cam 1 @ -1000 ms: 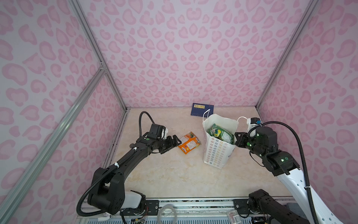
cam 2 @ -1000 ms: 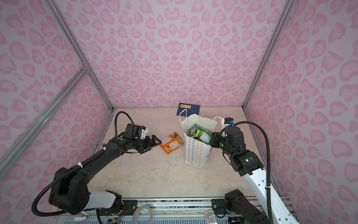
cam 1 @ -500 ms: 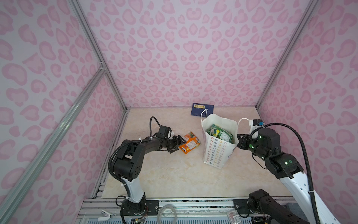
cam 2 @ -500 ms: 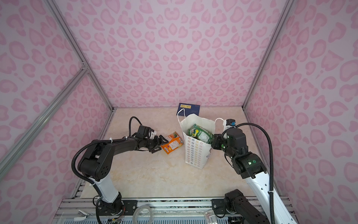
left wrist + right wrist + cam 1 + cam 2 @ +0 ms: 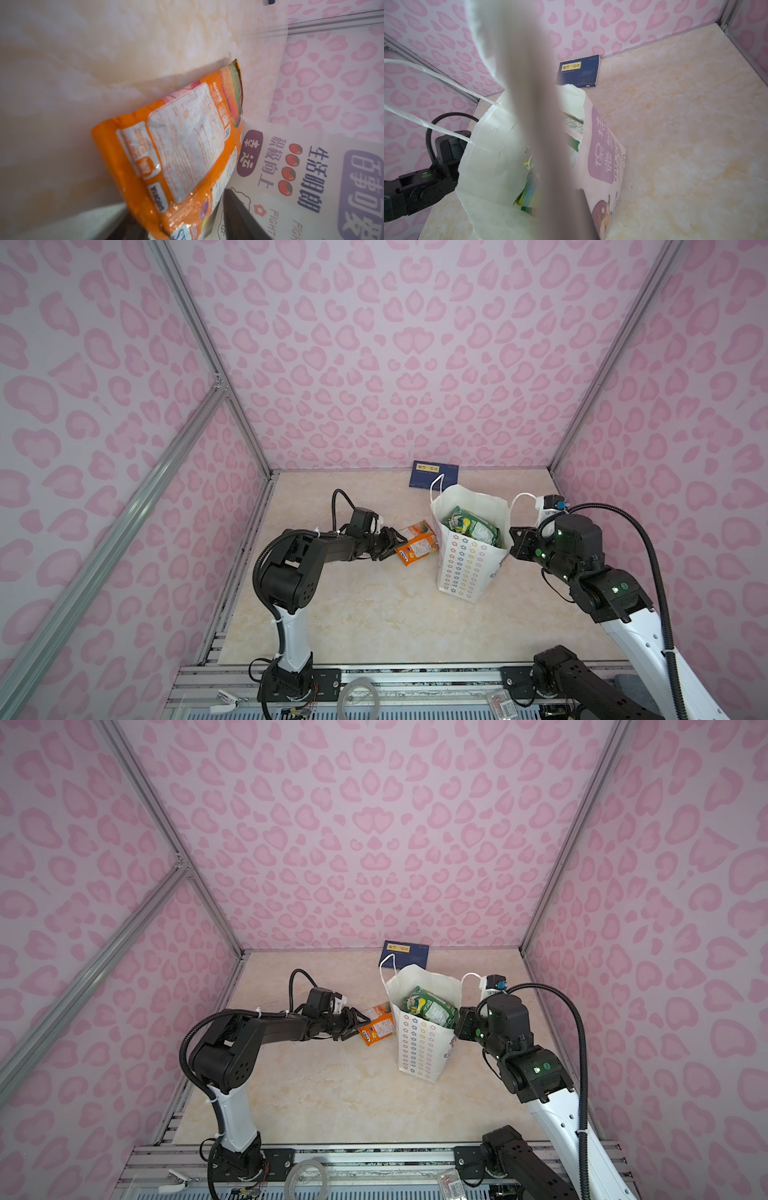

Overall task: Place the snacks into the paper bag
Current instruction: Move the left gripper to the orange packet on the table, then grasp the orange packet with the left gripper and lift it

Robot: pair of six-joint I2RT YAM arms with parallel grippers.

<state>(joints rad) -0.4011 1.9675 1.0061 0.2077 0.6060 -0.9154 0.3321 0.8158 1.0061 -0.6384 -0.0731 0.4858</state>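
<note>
The orange pouch [image 5: 417,546] lay on the table [image 5: 374,614], just beside the paper bag [image 5: 465,572]. I judged it light, glossy and slippery, best taken by its sealed edge. The left gripper [image 5: 392,541] straddled that near edge; I could not tell whether it was pinching it. The right gripper [image 5: 515,541] was pinching the bag's rim.

The beige marbled tabletop [image 5: 374,626] carries an orange pouch [image 5: 417,546], the standing paper bag [image 5: 465,568] and a blue book [image 5: 432,475].
</note>
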